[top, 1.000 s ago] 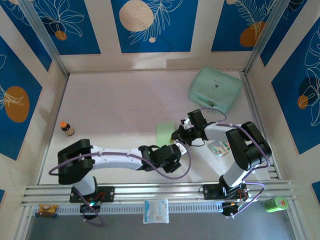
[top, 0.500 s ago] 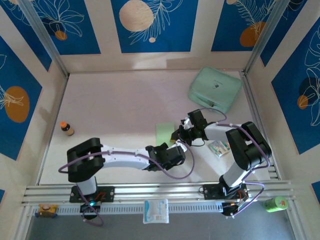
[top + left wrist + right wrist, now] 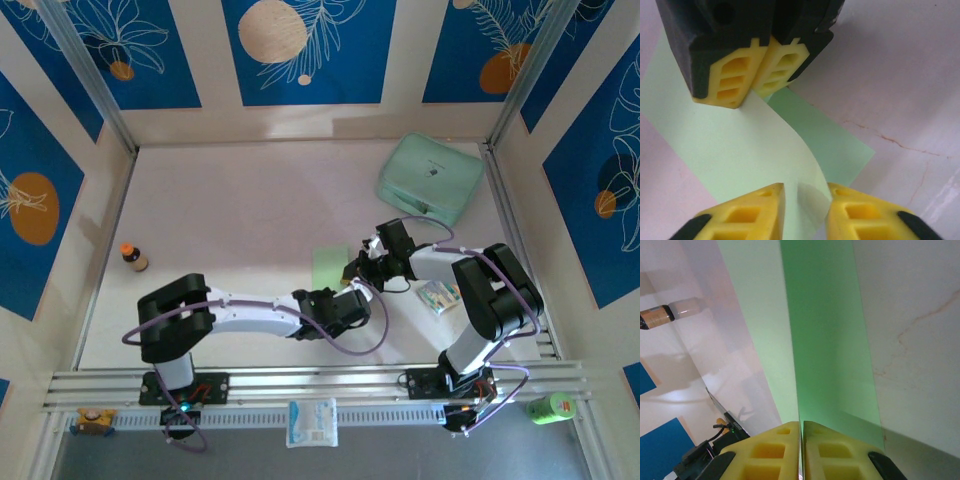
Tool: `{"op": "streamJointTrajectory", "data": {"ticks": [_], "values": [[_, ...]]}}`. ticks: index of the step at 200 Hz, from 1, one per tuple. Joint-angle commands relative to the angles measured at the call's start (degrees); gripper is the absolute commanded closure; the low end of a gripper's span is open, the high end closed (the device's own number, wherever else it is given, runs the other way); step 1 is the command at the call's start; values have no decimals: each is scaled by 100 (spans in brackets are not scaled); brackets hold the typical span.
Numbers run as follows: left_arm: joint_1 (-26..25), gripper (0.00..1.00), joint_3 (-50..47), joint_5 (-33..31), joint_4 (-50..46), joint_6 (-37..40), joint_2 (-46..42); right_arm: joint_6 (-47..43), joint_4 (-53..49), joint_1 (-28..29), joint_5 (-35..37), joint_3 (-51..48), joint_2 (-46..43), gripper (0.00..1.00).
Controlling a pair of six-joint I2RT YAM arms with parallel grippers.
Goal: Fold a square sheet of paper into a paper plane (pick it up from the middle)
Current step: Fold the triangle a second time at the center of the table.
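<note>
The right tool (image 3: 801,426) is closed on an edge of the square sheet of paper (image 3: 730,145) on the counter (image 3: 900,75). The left tool (image 3: 805,194) is open and straddles the same raised flap.

We see the square sheet of paper (image 3: 730,155) in pale green, the left end effector (image 3: 804,202) yellow with black corners, the bench (image 3: 900,75) pinkish-white with faint brown veins.

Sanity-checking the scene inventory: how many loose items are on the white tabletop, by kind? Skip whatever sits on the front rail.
Light-green paper sheet: 1
Mint-green case: 1
Small bottle with orange cap: 1
White-and-blue printed packet: 1
Total: 4
</note>
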Motion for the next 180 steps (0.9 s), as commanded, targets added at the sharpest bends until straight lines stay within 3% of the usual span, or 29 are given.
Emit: {"op": "streamJointTrajectory", "data": {"ticks": [1, 42, 95, 139, 180], "values": [[48, 81, 60, 63, 48, 37, -62, -83, -182, -32, -144, 104, -143, 88], [224, 98, -50, 524, 162, 28, -182, -87, -324, -82, -55, 90, -360, 81], [1270, 100, -596, 3163, 1056, -447, -661, -314, -1369, -540, 719, 31, -1498, 59], [1631, 100, -625, 4263, 1539, -857, -538, -317, -1599, -1049, 727, -348, -2337, 61], [1785, 100, -637, 4721, 1957, -1237, -348, -301, -1406, -1052, 558, -678, -2539, 68]]}}
